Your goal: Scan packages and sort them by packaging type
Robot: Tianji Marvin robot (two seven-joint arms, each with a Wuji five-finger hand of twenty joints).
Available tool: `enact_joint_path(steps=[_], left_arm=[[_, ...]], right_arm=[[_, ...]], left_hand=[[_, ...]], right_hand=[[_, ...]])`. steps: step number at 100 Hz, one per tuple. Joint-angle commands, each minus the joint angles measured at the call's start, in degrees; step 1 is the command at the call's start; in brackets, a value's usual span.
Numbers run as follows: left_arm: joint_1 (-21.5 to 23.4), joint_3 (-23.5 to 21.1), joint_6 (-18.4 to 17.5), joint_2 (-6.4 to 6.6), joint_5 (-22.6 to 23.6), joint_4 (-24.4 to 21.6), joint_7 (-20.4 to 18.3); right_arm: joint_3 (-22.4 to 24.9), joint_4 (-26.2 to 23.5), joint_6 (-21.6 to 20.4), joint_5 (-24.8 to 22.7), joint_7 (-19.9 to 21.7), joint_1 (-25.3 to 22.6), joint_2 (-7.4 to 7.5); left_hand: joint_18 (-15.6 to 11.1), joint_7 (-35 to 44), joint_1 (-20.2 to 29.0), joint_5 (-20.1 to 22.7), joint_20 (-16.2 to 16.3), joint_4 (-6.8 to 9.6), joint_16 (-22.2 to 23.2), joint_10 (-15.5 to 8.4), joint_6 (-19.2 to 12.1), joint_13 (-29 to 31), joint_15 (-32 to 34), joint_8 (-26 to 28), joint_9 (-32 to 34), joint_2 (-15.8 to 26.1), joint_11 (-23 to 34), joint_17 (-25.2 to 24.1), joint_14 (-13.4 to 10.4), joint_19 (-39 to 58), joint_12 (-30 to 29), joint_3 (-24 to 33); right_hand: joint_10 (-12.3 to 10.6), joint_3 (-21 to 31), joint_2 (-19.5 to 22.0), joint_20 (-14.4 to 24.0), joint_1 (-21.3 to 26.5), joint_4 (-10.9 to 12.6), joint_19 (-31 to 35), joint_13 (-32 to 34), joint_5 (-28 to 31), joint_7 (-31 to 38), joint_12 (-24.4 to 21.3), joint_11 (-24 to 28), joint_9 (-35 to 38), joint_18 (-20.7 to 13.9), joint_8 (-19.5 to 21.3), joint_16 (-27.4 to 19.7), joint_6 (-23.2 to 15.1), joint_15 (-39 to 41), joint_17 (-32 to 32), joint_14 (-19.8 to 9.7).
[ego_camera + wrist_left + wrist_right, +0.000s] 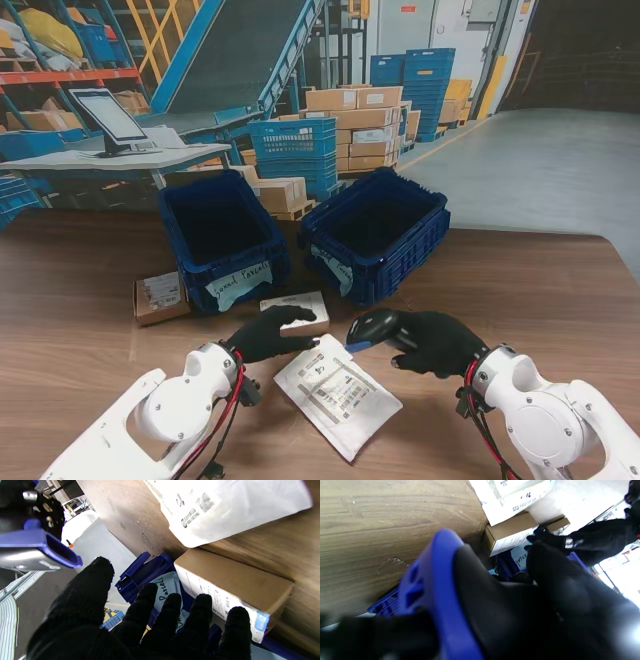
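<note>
Both blue bins (222, 235) look empty; sorting is unstarted. The right hand (435, 342) grips the scanner (372, 327) over the white mailer (335, 392); the left hand (268, 333), fingers spread, reaches the small box (300, 308) on the worktop (560, 310).

Through the left wrist camera I see my left hand (140, 627) with its black-gloved fingers (172, 615) spread apart, holding nothing. Just beyond the fingertips lies a small cardboard box (232, 585) with a printed label on its side, resting on the wooden counter (130, 512). A white poly mailer (225, 507) with barcodes lies just beside the box. A blue crate (140, 572) with a handwritten paper label (166, 587) sits past the fingers. The blue-and-black scanner (37, 545) shows at one edge, off the counter.
</note>
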Motion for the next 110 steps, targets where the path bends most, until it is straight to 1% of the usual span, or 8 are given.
enact_joint_path(steps=[1,19,40,50,61,86,101,110], left_arm=[[1.2,-0.3,-0.3,0.55,0.2,-1.0,-1.4],[2.9,-1.5,-0.7,1.35,1.8,-2.8,-3.4],[2.6,-0.7,-0.1,1.79,2.4,-2.4,-5.1],[1.9,0.3,-0.1,1.97,3.0,-1.6,-5.7],[0.7,1.8,0.6,2.04,2.5,-0.3,-6.6],[-2.3,5.2,1.9,2.16,2.0,2.3,-8.2],[-3.5,6.6,3.1,2.16,2.1,3.1,-8.7],[-4.1,7.3,3.9,2.15,2.5,3.4,-8.8]], right_arm=[[0.2,-1.2,0.4,0.0,0.2,-0.4,-0.77],[0.3,-1.4,1.2,0.3,-0.9,-0.4,-1.04],[0.5,-1.5,1.9,1.3,-2.0,-1.0,-1.34],[0.8,-2.0,2.9,1.8,-2.5,-1.5,-1.51],[1.2,-2.6,3.7,2.3,-3.0,-2.0,-1.68],[1.7,-2.9,4.0,3.0,-3.1,-2.3,-1.77],[1.6,-2.7,3.9,3.4,-3.2,-2.3,-1.8],[1.5,-2.6,3.7,3.8,-3.4,-2.3,-1.85]], left_hand=[[-1.5,-1.1,-1.7,-1.7,0.0,0.76,-0.5,-0.3,0.2,-1.8,-0.7,-1.0,-1.4,2.5,-0.8,-0.3,0.1,0.8,0.0,-1.1],[-1.5,-1.3,-1.7,-2.2,0.0,0.67,-0.4,-0.4,0.1,-1.9,-0.7,-1.0,-1.7,2.9,-0.9,-0.3,0.0,0.9,-0.1,-1.8],[-1.7,-1.5,-1.9,-3.0,-0.1,0.66,-0.6,-0.6,0.2,-2.5,-1.0,-1.1,-2.7,3.5,-1.1,-0.7,0.0,0.8,-0.2,-2.7],[-1.6,-1.6,-2.1,-3.4,-0.1,0.65,-0.5,-0.5,0.2,-2.4,-0.9,-1.2,-2.9,3.7,-1.1,-0.7,-0.1,0.8,-0.3,-3.2],[-1.6,-1.8,-2.1,-3.8,-0.1,0.7,-0.5,-0.4,0.7,-2.4,-0.8,-1.3,-3.1,3.9,-1.1,-0.7,0.1,0.8,-0.3,-3.7],[-1.7,-2.4,-2.6,-5.4,-0.1,0.77,-0.4,0.0,1.4,-3.3,-1.1,-1.6,-4.9,4.4,-1.5,-1.2,0.2,0.5,-0.5,-5.1],[-1.6,-2.9,-3.0,-6.7,-0.2,0.79,-0.5,0.8,2.8,-4.0,-1.3,-2.0,-6.5,4.8,-1.9,-1.4,0.5,0.2,-0.9,-6.1],[-1.6,-3.6,-3.6,-8.2,-0.2,0.73,-0.6,1.1,3.8,-4.7,-1.5,-2.4,-8.1,5.0,-2.3,-1.7,0.6,-0.1,-1.1,-6.9]], right_hand=[[-0.3,3.9,0.6,0.8,3.3,0.2,0.3,2.8,1.1,0.5,0.9,1.8,0.6,0.2,0.4,2.4,-4.9,3.8,0.1,-4.9],[-0.1,4.0,0.5,0.8,3.3,0.2,0.4,2.8,1.3,0.4,0.9,1.7,0.7,0.3,0.4,2.5,-4.7,3.8,0.2,-4.9],[-0.1,4.0,0.4,0.8,3.3,0.2,0.4,2.9,1.3,0.4,0.9,1.7,0.7,0.2,0.4,2.5,-4.7,3.8,0.3,-4.9],[-0.1,4.0,0.4,0.8,3.4,0.2,0.4,2.9,1.3,0.4,0.9,1.7,0.7,0.3,0.4,2.5,-4.7,3.8,0.3,-4.9],[-0.1,4.0,0.4,0.8,3.4,0.2,0.4,2.9,1.3,0.4,0.9,1.7,0.7,0.3,0.4,2.5,-4.7,3.8,0.3,-4.8],[0.1,4.0,0.3,0.8,3.5,0.2,0.5,2.9,1.3,0.4,0.9,1.6,0.9,0.4,0.4,2.5,-4.7,3.8,0.3,-4.8],[0.1,4.0,0.2,0.8,3.6,0.2,0.4,2.9,1.6,0.3,0.9,1.6,0.9,0.5,0.3,2.5,-4.6,3.8,0.2,-4.6],[0.3,4.0,0.1,0.8,3.6,0.2,0.4,2.9,1.6,0.3,0.9,1.6,1.0,0.4,0.3,2.5,-4.5,3.8,0.3,-4.6]])
